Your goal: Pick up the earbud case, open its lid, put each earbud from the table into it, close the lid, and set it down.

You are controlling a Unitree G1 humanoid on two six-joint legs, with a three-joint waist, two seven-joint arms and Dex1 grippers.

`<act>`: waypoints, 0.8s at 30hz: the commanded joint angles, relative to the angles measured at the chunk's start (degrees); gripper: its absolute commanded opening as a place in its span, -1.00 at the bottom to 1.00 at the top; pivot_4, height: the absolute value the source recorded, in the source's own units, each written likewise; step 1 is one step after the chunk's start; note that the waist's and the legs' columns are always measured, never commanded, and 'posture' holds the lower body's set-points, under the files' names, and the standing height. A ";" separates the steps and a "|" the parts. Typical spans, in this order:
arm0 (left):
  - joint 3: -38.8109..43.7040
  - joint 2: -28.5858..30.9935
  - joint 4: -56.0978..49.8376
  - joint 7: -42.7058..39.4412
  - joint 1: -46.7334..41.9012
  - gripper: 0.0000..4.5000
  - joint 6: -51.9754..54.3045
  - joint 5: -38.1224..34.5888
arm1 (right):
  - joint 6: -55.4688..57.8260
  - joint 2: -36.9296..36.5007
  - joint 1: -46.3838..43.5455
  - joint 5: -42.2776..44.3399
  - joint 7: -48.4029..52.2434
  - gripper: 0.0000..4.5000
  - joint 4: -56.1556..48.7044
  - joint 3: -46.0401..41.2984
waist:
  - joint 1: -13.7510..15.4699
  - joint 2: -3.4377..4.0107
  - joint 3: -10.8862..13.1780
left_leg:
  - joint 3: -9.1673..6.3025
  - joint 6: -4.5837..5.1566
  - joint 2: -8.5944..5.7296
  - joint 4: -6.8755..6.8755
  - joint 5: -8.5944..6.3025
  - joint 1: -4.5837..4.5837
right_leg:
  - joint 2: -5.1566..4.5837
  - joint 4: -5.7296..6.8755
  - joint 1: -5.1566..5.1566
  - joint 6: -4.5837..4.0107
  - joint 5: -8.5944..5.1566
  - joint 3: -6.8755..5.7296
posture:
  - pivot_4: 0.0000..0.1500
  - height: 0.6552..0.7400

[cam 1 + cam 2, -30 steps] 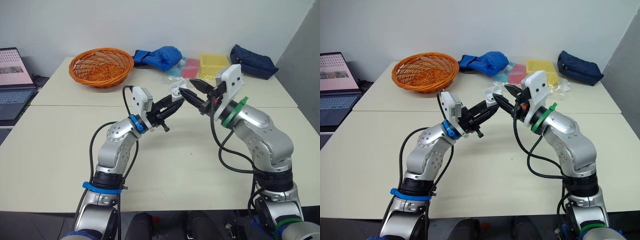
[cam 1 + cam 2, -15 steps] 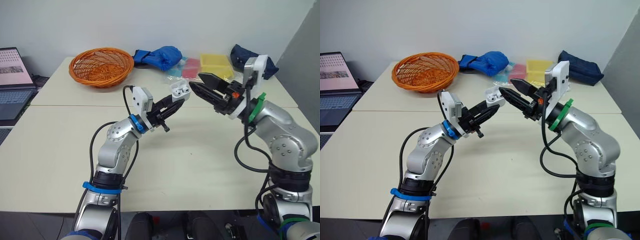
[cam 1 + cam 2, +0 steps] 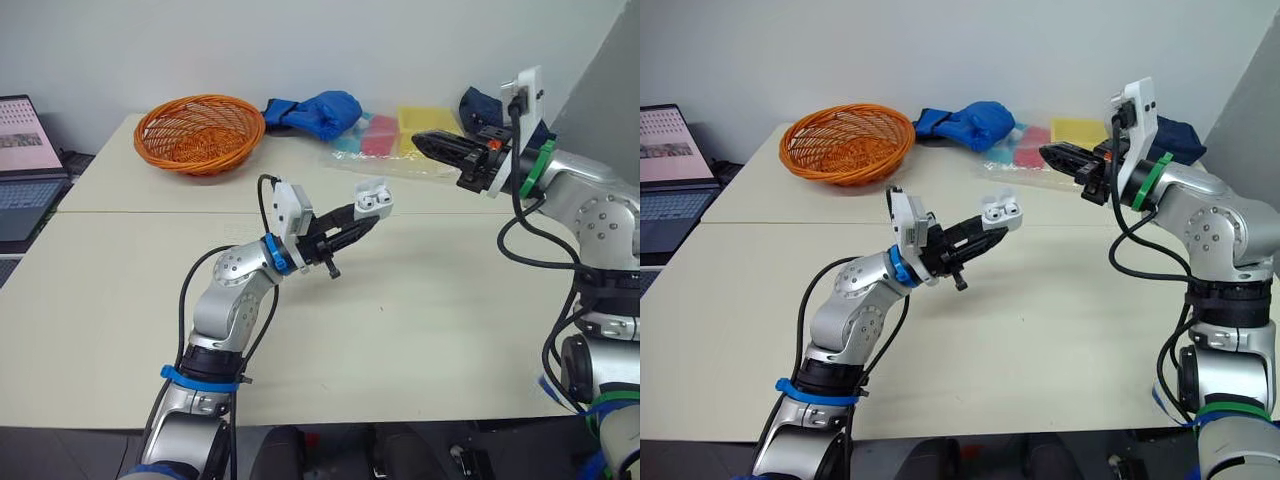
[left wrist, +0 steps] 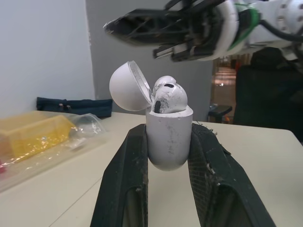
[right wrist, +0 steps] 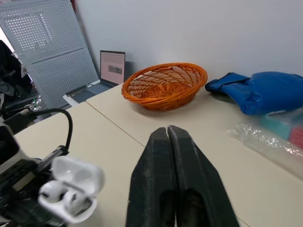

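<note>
A white earbud case is held above the table's middle, lid tipped open, with white earbuds seated inside. My left gripper is shut on the case body, one finger on each side. My right gripper is shut with nothing in it, raised to the right of the case and apart from it, fingertips pointing left. In the right wrist view the case sits below and left of the closed right fingers.
An orange basket stands at the back left. A blue cloth, clear plastic bags, a yellow box and a dark pouch line the back edge. A laptop sits at far left.
My right gripper has pulled away from the case, up and to the right, and is shut. My left gripper has shifted slightly right and lower, still holding the open case.
</note>
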 commanded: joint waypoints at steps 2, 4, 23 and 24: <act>-0.71 -0.13 -3.06 -0.71 -0.01 -0.66 -0.29 -0.83 | 2.17 0.70 -1.18 -1.63 1.21 -0.99 2.32 2.10 | 0.01 0.00 0.00 | 0.02 0.01 -0.01 0.00 -0.01 -0.06 | 0.00 0.00 -0.06 0.01 0.01 -0.01 | 1.00 1.00; -1.74 0.26 -2.57 -1.19 0.31 -0.66 -1.71 0.92 | 4.19 1.68 -2.30 -0.75 1.38 -0.99 1.36 2.78 | 0.03 0.00 0.00 | 0.01 0.01 -0.01 0.01 -0.01 -0.10 | 0.00 0.00 -0.09 0.01 0.01 -0.01 | 1.00 1.00; -1.73 -1.03 -0.57 0.19 -0.43 -0.66 -2.93 1.25 | 15.44 -1.74 1.57 4.33 1.91 -0.99 -16.58 3.14 | 0.10 0.01 0.01 | -0.05 0.02 0.00 0.04 -0.01 -0.18 | -0.01 0.00 -0.14 0.02 0.01 -0.06 | 1.00 1.00; -1.72 -1.05 -0.32 0.06 -0.60 -0.66 -3.12 1.35 | 15.60 -1.83 2.00 4.39 1.77 -0.99 -17.15 3.21 | 0.10 0.01 0.01 | -0.06 0.02 0.01 0.05 -0.01 -0.18 | -0.01 0.00 -0.14 0.02 0.01 -0.06 | 1.00 1.00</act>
